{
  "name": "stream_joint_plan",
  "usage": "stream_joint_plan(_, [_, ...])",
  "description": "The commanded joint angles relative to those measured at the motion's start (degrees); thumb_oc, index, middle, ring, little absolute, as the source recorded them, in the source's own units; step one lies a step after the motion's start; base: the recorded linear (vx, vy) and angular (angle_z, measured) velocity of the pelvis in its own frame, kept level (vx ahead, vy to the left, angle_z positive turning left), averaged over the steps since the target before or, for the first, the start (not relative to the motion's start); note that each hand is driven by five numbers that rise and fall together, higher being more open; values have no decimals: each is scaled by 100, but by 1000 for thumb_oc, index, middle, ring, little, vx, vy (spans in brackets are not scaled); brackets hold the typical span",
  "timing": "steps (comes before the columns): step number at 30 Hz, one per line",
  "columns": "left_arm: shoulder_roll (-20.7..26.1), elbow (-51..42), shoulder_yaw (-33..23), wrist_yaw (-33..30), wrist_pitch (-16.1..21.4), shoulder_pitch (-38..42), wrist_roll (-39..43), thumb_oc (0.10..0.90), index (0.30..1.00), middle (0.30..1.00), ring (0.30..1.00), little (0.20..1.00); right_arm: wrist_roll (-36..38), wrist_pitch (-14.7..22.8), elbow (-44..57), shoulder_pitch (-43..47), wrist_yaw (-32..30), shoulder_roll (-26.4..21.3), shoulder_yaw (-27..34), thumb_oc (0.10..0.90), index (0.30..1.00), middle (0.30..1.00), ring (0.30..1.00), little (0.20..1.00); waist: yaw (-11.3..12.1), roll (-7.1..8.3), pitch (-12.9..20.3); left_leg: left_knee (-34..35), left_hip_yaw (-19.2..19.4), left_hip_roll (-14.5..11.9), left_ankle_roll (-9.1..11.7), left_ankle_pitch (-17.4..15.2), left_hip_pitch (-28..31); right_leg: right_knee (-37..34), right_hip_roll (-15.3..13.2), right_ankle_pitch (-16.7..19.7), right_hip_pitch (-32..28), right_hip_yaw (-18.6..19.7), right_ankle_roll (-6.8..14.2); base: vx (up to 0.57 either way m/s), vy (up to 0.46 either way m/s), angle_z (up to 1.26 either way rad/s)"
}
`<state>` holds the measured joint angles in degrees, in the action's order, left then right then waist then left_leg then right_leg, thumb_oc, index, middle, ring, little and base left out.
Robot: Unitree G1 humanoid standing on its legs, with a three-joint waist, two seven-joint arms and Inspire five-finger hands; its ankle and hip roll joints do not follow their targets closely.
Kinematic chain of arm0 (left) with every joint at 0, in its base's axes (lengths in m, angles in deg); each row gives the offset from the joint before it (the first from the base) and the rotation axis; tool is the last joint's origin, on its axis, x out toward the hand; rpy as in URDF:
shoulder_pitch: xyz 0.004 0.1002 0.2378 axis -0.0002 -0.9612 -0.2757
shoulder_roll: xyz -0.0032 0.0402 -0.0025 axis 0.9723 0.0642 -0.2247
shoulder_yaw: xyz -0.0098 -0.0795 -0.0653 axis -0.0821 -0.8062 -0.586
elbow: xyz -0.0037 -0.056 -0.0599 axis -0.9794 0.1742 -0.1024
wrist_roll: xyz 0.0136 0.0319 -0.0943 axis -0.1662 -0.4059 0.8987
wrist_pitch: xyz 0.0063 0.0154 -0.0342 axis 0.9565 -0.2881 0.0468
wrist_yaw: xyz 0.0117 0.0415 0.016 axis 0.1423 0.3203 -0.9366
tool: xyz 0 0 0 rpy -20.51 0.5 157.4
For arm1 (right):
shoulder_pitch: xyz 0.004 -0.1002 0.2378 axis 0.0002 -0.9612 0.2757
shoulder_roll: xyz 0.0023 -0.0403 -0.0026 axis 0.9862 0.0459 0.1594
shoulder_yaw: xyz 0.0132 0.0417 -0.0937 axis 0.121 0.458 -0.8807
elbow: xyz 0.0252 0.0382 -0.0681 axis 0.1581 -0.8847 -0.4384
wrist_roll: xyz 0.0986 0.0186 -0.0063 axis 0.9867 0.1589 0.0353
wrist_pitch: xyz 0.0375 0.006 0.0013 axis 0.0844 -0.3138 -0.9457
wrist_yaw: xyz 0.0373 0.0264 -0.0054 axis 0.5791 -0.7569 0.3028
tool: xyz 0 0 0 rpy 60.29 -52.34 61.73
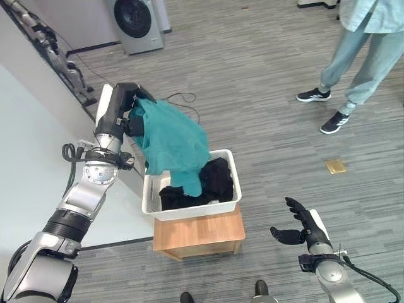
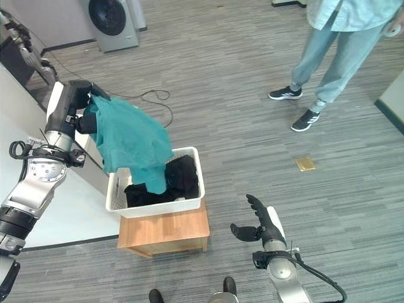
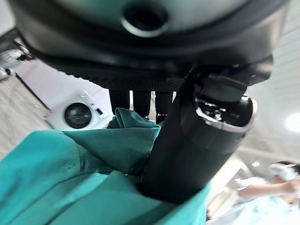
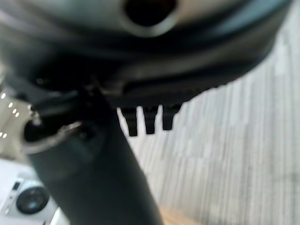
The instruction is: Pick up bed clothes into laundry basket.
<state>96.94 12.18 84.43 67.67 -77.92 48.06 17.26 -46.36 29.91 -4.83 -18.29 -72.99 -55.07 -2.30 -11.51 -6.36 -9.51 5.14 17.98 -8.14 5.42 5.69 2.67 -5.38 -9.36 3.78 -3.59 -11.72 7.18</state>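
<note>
Grey floor; left hand (image 1: 129, 104) clamps teal cloth (image 1: 173, 142) above white basket (image 1: 189, 211); right hand (image 1: 302, 228) spread

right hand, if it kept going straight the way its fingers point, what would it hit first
Probably nothing nearby. The open right hand points up and left over bare floor; the white laundry basket on its wooden stand seems to lie left of that line, though depth is unclear.
</note>
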Motion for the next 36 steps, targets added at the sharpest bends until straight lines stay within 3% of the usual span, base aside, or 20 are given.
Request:
stream_joint_plan(1, [43, 772, -475, -562, 268, 1302, -386, 400, 300, 300, 300, 300, 30, 668, 786, 130, -268, -93, 261, 800, 900, 900, 900, 900, -80, 35, 226, -14, 82, -190, 81, -455, 163, 38, -96, -549, -98, -325, 290, 2, 48, -21])
stream_joint_plan(19, [-600, 1890, 26, -777, 230, 1622, -805, 400, 300, 300, 300, 300, -137, 715, 688, -211, -395, 64, -93, 800, 900, 900, 900, 900, -283, 346, 199, -14, 341, -70, -45, -639, -106, 38, -233, -291, 390, -56, 485, 26, 32, -11])
stream_joint_plan(20, [-637, 1943, 54, -800, 208, 1609, -897, 715, 773, 773, 773, 773, -131, 719, 686, -213, -391, 88, -131, 800, 900, 900, 900, 900, -284, 365, 200, -14, 355, -63, -52, -645, -126, 38, -239, -272, 424, -36, 493, 34, 20, -11])
stream_joint_plan(21, [-684, 2063, 92, -845, 180, 1601, -1025, 800, 900, 900, 900, 900, -117, 732, 697, -228, -388, 106, -178, 800, 900, 900, 900, 900, -287, 382, 186, -14, 358, -56, -59, -689, -109, 38, -247, -287, 414, -30, 508, 33, 16, -5])
stream_joint_plan(24, [-717, 2853, 189, -939, 106, 1727, -1267, 800, 900, 900, 900, 900, -59, 801, 640, -274, -340, 35, -276, 800, 900, 900, 900, 900, -320, 434, 195, -14, 385, -52, -59, -700, -132, 38, -254, -263, 476, 10, 523, 20, 15, -5])
stream_joint_plan(27, [-691, 3086, 179, -981, 113, 1800, -1229, 800, 900, 900, 900, 900, -36, 838, 516, -244, -386, -23, -282, 800, 900, 900, 900, 900, -322, 444, 208, -14, 386, -35, -60, -708, -142, 38, -259, -256, 494, 22, 533, 7, 8, -5])
stream_joint_plan(36, [-549, 2455, 265, -1260, 128, 1917, -1491, 800, 900, 900, 900, 900, 55, 927, 457, -253, -373, -127, -239, 800, 900, 900, 900, 900, -243, 470, 312, -14, 281, 27, -91, -744, -77, 38, -314, -242, 357, -27, 548, 0, 1, 2])
